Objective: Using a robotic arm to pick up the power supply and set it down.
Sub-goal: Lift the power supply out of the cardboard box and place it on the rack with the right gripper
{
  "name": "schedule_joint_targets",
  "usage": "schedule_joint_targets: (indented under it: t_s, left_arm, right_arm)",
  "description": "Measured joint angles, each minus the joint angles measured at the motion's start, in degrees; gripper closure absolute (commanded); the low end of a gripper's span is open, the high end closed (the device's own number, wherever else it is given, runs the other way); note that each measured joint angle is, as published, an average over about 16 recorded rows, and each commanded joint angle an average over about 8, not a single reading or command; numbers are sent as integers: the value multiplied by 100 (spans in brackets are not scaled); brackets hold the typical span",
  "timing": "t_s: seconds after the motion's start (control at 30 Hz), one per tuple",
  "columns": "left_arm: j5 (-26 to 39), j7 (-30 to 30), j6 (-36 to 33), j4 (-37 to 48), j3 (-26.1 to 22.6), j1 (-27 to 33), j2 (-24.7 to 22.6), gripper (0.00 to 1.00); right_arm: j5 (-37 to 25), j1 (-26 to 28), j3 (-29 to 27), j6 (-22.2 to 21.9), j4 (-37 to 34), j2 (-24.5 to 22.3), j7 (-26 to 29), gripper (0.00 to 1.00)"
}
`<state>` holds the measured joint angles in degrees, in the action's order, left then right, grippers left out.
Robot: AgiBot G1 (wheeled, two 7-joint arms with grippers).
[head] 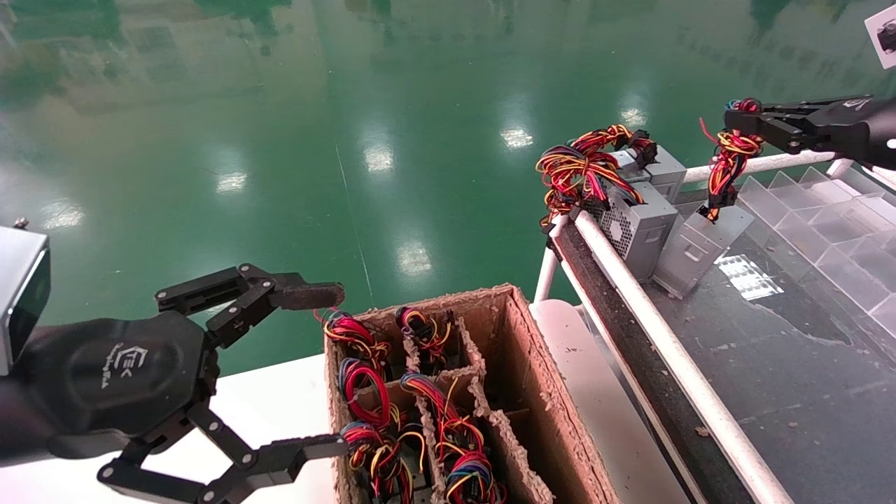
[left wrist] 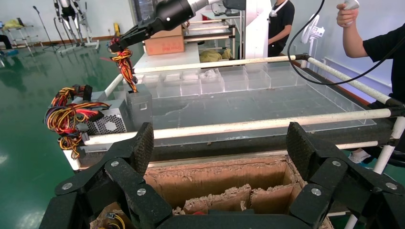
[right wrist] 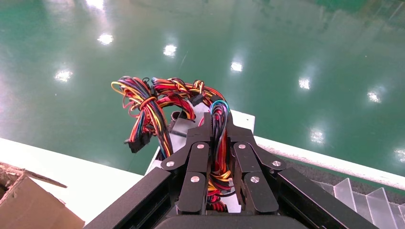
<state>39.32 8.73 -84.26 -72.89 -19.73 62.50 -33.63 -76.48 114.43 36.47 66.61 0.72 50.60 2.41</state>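
The right gripper (head: 735,124) is pinching the wire bundle (head: 728,157) of the power supply (head: 700,248), its fingers closed tight on the red and yellow strands rather than on the metal case. Gripping the wires is probably the easier hold, since the smooth box sides offer little to clamp. The power supply is hanging tilted below the gripper, its lower edge at or just above the dark glass table (head: 770,350), right beside a second grey box with a vent grille (head: 633,224) that is sitting against the white rail (head: 630,280). Whether it is already touching the surface is hard to tell.

The left gripper (head: 318,371) is waiting idle with its fingers spread wide and holding nothing, hovering by the cardboard crate (head: 518,364) where more wired units are standing in compartments
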Motion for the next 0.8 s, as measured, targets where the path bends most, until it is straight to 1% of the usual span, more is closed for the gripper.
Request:
schedule_joint_targets:
  t_s: [0.17,0.57,0.8]
  left_arm:
    - [0,0,0,0,-1,0,0,0]
    - [-1,-1,1,0,-2,0,1,0]
    - [-2,-1,1,0,-2,1,1,0]
  right_arm:
    - [-4,-6,2,-128,-8,95,-56,100]
    - [105,-127,-75,-745,-60,486,-102,100]
    - [197,-196,-139,-865,-60,642,-106,100]
